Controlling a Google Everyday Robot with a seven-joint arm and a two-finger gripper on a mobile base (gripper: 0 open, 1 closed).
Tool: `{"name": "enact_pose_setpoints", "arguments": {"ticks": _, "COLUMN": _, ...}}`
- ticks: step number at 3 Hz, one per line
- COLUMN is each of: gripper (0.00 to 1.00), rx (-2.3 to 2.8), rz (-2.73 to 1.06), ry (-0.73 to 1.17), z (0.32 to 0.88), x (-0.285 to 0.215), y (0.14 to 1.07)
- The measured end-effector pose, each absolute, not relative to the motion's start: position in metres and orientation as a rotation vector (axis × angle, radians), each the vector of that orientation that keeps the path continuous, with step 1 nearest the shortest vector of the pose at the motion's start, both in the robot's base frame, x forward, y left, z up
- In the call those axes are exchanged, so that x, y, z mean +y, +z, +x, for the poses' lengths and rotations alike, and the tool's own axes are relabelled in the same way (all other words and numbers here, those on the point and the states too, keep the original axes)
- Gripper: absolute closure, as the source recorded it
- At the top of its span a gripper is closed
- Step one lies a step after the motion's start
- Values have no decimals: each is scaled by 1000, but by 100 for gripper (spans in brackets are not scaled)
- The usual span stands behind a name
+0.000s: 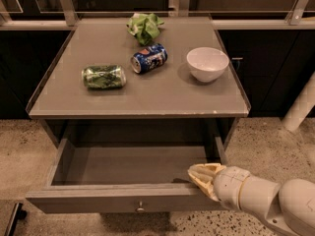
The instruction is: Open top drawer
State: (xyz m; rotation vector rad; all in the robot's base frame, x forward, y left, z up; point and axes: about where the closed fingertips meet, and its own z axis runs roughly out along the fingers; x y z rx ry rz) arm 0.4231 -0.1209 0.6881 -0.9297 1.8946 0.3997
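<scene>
The top drawer [98,200] is a wide grey drawer with a flat front and a small round metal knob [141,208]. It stands pulled far out from under the grey tabletop [147,92], and its inside is bare. My gripper [202,177] sits at the drawer's right front corner, just inside and over the front panel's top edge. The white arm [266,200] reaches in from the lower right.
On the tabletop lie a green can [103,76], a blue can [148,58], a white bowl [207,64] and a crumpled green bag [144,27]. Dark cabinets run behind. A white post [301,107] stands at the right. Speckled floor surrounds the table.
</scene>
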Motion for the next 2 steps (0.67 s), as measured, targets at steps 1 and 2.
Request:
{"name": "enact_pose_setpoints", "arguments": {"ticks": 1, "gripper": 13, "rx": 1895, "rz": -930, "ry": 400, "z": 423, "x": -121, "y": 688}}
{"name": "enact_pose_setpoints", "arguments": {"ticks": 2, "gripper": 0, "rx": 1895, "rz": -930, "ry": 400, "z": 423, "x": -121, "y": 688}}
